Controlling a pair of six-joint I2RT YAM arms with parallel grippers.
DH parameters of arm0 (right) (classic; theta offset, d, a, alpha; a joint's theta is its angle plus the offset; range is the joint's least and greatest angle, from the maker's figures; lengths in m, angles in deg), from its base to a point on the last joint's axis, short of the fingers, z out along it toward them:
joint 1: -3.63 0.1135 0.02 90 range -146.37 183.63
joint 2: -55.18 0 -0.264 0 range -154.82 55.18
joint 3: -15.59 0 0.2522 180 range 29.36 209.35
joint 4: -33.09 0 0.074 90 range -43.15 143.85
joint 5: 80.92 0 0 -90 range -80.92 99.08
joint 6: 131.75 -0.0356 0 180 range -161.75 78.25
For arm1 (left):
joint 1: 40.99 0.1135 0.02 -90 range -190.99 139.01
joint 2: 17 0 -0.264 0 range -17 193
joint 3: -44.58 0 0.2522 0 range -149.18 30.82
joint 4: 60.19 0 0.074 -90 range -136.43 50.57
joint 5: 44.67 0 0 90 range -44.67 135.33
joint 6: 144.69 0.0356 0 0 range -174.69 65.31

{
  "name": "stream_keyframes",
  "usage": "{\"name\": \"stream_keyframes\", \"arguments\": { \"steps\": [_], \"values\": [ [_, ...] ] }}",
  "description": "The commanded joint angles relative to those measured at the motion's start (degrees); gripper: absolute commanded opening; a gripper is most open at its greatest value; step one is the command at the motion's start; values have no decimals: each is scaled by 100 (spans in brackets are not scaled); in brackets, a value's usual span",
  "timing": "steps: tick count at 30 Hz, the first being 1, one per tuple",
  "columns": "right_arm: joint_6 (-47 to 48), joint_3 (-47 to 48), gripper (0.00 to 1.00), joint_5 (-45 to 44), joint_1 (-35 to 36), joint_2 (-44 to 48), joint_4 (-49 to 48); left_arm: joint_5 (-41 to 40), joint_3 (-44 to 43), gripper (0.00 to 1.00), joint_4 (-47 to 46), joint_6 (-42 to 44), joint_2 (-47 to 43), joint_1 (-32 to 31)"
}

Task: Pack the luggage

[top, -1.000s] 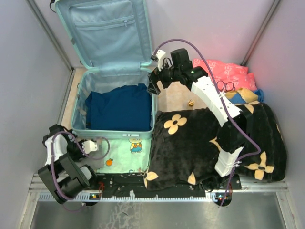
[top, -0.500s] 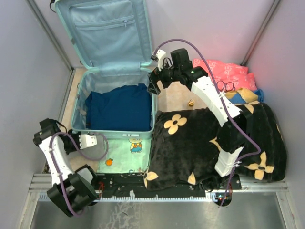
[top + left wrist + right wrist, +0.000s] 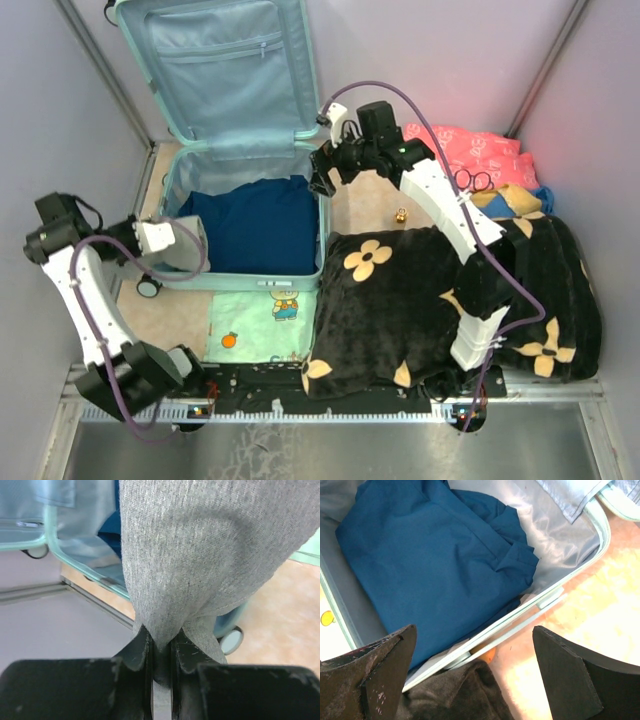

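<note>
Upper left of the overhead frame: luggage lying open on the desk, lid upright, folded blue garment inside. At frame left, beside its near corner: left gripper clamped on grey cloth. Above its right rim: right gripper, fingers wide apart.

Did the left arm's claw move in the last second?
Yes. The left gripper moved up the top view, from the near wall of the luggage to its left wall, shut on grey cloth.
</note>
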Motion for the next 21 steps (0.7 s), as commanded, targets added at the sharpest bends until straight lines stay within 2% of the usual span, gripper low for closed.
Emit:
{"name": "stream_keyframes", "arguments": {
  "steps": [1, 4, 7, 16, 21],
  "values": [
    [-3, 379, 99, -96, -58, -104, -205, 748, -898, 0, -1047, -1250, 769, -544],
    [38, 395, 99, -153, -86, -127, -213, 501, -1463, 0, -1637, -2032, 1366, -1145],
    [62, 382, 99, -235, -149, -128, -223, 251, -1910, 0, -2099, -2468, 1960, -1738],
    [99, 253, 99, -318, -574, -50, -205, -175, -3683, 0, -2786, -3192, 4044, -2976],
    [100, 152, 99, -348, -854, -10, -206, -647, -4053, 0, -3326, -3181, 4966, -3564]
  ]
}}
